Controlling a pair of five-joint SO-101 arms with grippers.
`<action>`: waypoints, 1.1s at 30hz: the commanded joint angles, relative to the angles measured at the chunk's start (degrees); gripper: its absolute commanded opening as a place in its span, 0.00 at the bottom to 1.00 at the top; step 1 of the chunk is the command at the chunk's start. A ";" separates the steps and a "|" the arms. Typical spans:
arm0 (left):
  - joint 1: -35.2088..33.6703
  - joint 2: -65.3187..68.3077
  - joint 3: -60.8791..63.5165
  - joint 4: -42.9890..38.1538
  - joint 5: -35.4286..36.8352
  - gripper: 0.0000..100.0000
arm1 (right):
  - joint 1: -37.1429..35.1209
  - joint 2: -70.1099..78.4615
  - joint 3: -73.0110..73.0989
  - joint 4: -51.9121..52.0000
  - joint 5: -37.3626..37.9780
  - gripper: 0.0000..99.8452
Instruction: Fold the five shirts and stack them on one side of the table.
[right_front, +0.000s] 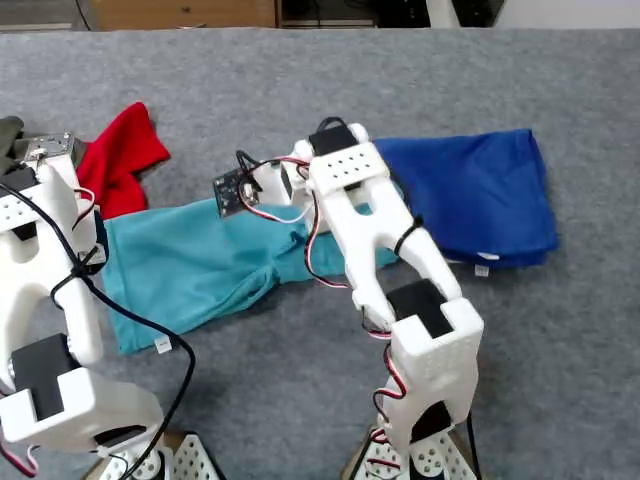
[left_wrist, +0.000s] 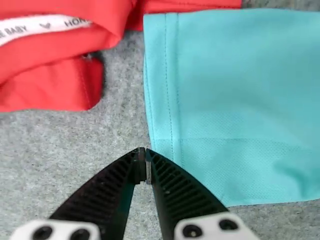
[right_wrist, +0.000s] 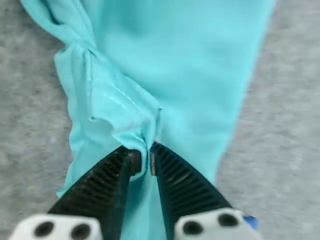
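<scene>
A teal shirt (right_front: 200, 265) lies spread on the grey table, bunched near its middle. My right gripper (right_wrist: 144, 160) is shut on a raised fold of the teal shirt (right_wrist: 190, 60) at that bunch. My left gripper (left_wrist: 145, 167) is shut with its tips just beside the hem edge of the teal shirt (left_wrist: 235, 100), low on the table at the shirt's left end. A red shirt (right_front: 120, 155) lies crumpled just beyond that end, and the red shirt (left_wrist: 50, 65) sits close ahead of the left fingertips. A folded blue shirt (right_front: 480, 195) rests to the right.
The right arm (right_front: 360, 210) stretches over the gap between the teal and blue shirts. Bare grey table (right_front: 560, 360) spreads at the front right and along the far side. The table's far edge runs along the top of the high view.
</scene>
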 joint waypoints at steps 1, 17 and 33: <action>-0.35 -3.12 -2.46 0.53 -0.26 0.02 | 1.19 -0.66 -4.44 -0.44 -4.48 0.13; -0.53 -3.12 -2.55 1.41 -0.44 0.02 | 3.56 -8.75 -9.36 16.09 -5.45 0.00; -0.18 -3.12 -2.46 1.14 -0.44 0.02 | 4.44 -16.40 24.48 -4.40 -5.80 0.00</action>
